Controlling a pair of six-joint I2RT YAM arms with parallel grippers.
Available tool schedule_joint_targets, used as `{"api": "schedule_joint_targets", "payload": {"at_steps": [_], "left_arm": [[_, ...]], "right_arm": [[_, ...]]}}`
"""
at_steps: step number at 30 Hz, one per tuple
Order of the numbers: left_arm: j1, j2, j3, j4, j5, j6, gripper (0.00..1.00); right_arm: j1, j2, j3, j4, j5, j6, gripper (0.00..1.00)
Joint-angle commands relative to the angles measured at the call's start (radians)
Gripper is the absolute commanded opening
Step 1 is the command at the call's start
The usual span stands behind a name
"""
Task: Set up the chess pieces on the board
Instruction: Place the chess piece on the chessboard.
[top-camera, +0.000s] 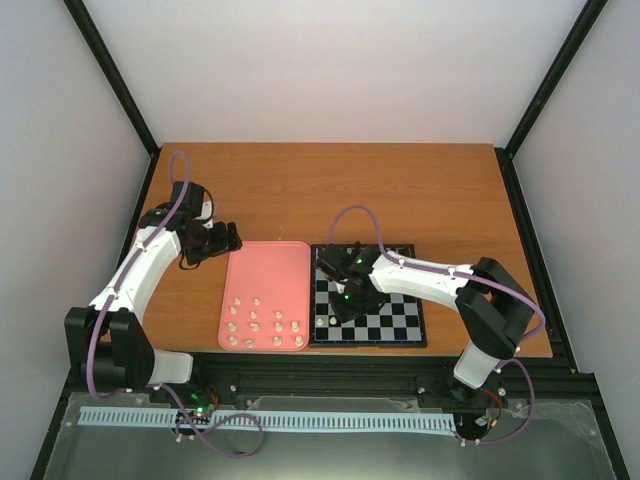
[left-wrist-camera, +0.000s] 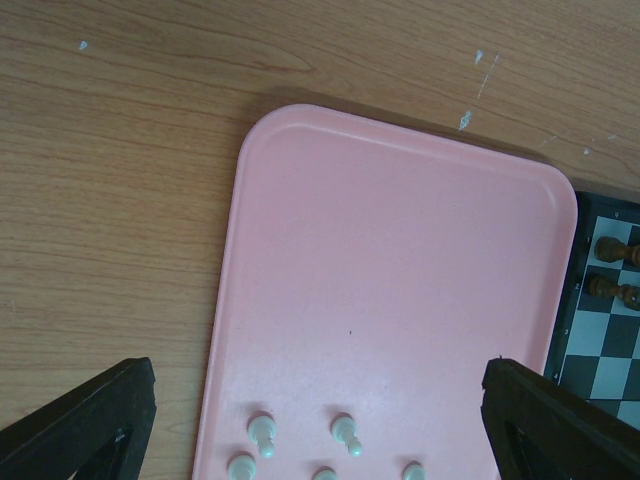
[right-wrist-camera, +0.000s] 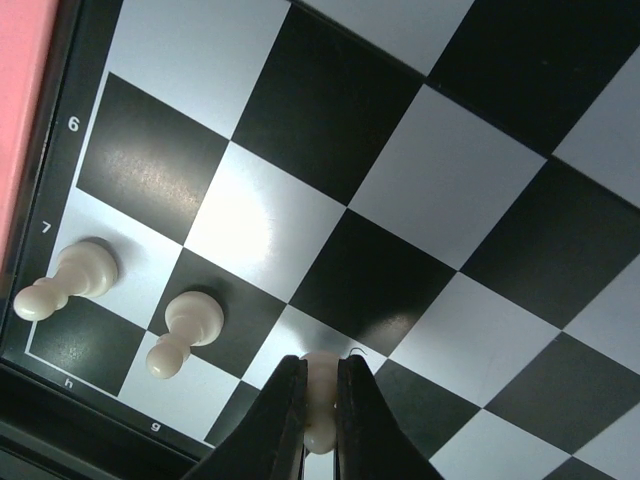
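My right gripper (right-wrist-camera: 320, 372) is shut on a cream-white pawn (right-wrist-camera: 322, 420), low over the board (right-wrist-camera: 440, 180). The pawn's base meets a pale square in the row marked 7. Two more cream pawns (right-wrist-camera: 75, 275) (right-wrist-camera: 190, 325) stand beside it in that row, toward the board's corner. In the top view this gripper (top-camera: 335, 305) is over the board's left side (top-camera: 395, 322). Several cream pieces (top-camera: 265, 325) stand in the near half of the pink tray (top-camera: 270, 265). My left gripper (left-wrist-camera: 320, 400) hangs open by the tray's far left corner, holding nothing; its fingers (left-wrist-camera: 100, 415) are spread wide.
The pink tray (left-wrist-camera: 400, 250) lies directly left of the board (left-wrist-camera: 600, 370). Dark brown pieces (left-wrist-camera: 612, 250) stand along the board's far rows. Bare wooden tabletop (top-camera: 330, 190) stretches behind both. Black frame posts rise at the table's back corners.
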Motion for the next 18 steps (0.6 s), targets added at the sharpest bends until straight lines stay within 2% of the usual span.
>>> {"api": "schedule_joint_targets", "payload": {"at_steps": [1, 18], "left_arm": [[0.003, 0.007, 0.020, 0.015, -0.001, -0.009, 1.00], [0.004, 0.006, 0.016, 0.018, -0.003, -0.008, 1.00]], "right_arm": [[0.004, -0.024, -0.020, 0.028, -0.023, 0.011, 0.03], [0.005, 0.024, -0.014, 0.020, -0.026, 0.003, 0.04]]}}
